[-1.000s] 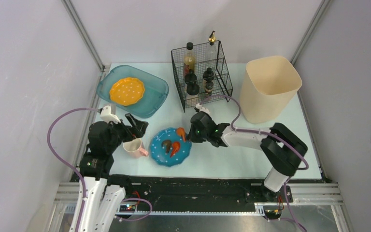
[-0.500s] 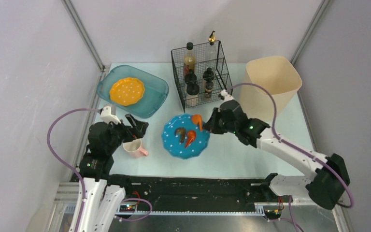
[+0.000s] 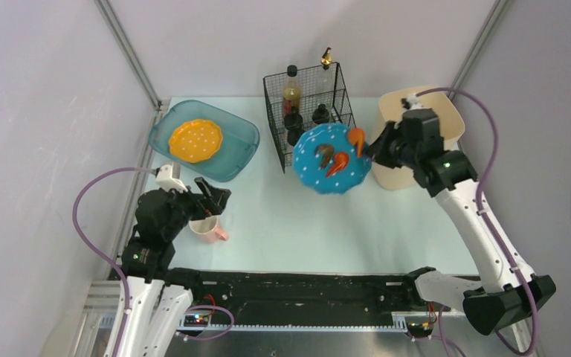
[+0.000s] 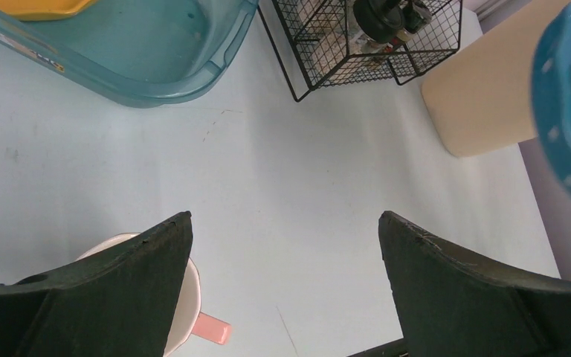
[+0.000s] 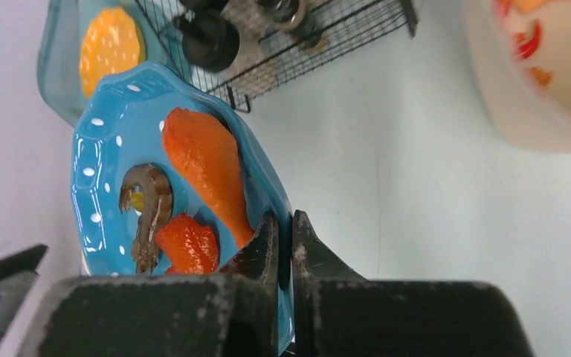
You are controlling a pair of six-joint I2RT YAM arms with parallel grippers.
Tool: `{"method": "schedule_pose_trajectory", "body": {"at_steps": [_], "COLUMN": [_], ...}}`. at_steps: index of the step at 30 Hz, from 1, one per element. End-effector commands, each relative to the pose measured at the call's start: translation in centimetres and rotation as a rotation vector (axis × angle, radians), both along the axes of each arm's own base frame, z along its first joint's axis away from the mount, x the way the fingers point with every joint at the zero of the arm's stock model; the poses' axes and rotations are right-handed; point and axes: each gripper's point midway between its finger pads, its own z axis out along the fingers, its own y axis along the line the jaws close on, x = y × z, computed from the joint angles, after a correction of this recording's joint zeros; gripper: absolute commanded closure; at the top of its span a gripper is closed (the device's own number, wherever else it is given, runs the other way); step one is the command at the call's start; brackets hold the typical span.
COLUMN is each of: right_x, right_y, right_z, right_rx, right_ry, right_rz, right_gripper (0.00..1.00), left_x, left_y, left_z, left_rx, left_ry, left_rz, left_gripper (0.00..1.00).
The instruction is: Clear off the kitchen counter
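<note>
Moved: blue dotted plate (image 3: 312, 168) travelling up from kitchen counter (image 3: 305, 223) centre, now hanging beside beige bin (image 3: 455, 125); right gripper (image 3: 372, 149) clamping plate rim; scraps (image 3: 336, 165) likely tipping next; left gripper (image 3: 213, 195) hanging spread-open over pink mug (image 3: 208, 227), counter lying beneath.

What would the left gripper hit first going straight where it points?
Probably bare kitchen counter: in the wrist view the open left gripper frames only tabletop between its fingers. The pink mug sits beside one finger, off that line. Depth is unclear.

plain pale grey walls (image 3: 37, 111), slanting aluminium corner posts (image 3: 128, 53), metal base rail (image 3: 305, 326), soft even light
</note>
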Motion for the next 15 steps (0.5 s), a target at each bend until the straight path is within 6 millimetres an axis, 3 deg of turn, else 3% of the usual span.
{"method": "schedule_pose_trajectory", "body": {"at_steps": [1,11,15], "right_x": [1.2,5.1,6.3], "right_y": [-1.9,-8.7,-12.1], "right_z": [8.6,13.6,14.7], "right_rx": [0.15,0.184,0.206], "right_ry": [-0.187,-0.248,-0.261], "right_rz": [-0.039,-0.261,-0.371], "right_gripper": [1.0,1.0,1.0], "left_x": [-0.3,-0.7,-0.7], "left_y": [-0.1,-0.5,-0.6], "left_z": [0.4,0.6,0.7], "left_rx": [0.022,0.025,0.025], "left_ry": [-0.032,-0.045,-0.047], "left_rz": [-0.009,-0.031,-0.035], "left_gripper": [0.0,0.0,0.0]}}
